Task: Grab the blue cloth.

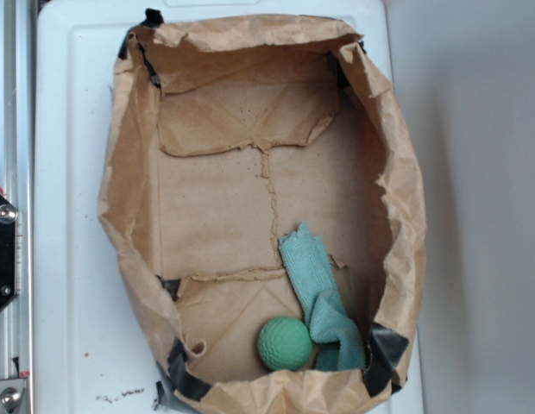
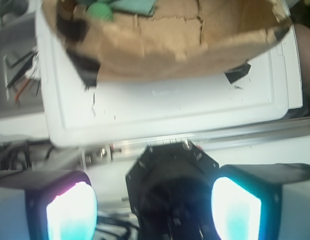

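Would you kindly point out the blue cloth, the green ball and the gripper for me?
blue cloth (image 1: 315, 289): exterior view, middle of the strip.
green ball (image 1: 285, 343): exterior view, centre of its dimpled surface.
gripper (image 2: 154, 207): wrist view, midway between the two fingertips, which stand wide apart.

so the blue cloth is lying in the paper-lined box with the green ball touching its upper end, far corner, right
Not quite. The ball sits by the lower end of the cloth, in the near corner of the box at the bottom of the exterior view, not the upper end in the far corner. The cloth does lie inside the box, running up from that corner toward the middle.
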Available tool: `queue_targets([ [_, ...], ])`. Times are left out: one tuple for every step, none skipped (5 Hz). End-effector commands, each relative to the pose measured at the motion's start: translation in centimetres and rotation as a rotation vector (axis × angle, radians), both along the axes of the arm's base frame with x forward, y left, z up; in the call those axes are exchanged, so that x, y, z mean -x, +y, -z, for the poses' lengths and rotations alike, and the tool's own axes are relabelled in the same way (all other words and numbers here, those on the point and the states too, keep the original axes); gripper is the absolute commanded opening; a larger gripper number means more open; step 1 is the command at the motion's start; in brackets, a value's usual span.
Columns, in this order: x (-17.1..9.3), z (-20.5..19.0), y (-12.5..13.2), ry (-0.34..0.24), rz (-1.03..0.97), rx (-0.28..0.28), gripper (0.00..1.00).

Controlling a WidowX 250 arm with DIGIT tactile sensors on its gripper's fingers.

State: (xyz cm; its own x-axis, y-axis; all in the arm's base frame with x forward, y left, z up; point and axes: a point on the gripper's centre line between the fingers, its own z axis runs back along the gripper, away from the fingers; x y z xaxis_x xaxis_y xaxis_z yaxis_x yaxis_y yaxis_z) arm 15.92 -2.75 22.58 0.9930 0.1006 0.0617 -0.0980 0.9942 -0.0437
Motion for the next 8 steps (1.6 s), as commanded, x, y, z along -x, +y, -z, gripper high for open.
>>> queue_targets([
  [-6.1,1.8,0.5,-0.134,0.061,-0.041,1.0],
  [-8.6,2.7,1.6,-0.226,0.146,-0.042,1.0],
  [-11.0,3.5,2.4,-0.272,0.258,-0.042,1.0],
  [-12.7,4.1,3.4,-0.296,0.34,-0.002,1.0],
  [-14.1,5.0,4.1,-0.271,0.4,0.076,1.0],
  [-14.5,6.2,2.8,-0.268,0.483,0.141,1.0],
  [-14.3,7.3,0.6,-0.297,0.583,0.141,1.0],
  [-13.2,8.1,-0.3,-0.288,0.571,0.078,1.0],
])
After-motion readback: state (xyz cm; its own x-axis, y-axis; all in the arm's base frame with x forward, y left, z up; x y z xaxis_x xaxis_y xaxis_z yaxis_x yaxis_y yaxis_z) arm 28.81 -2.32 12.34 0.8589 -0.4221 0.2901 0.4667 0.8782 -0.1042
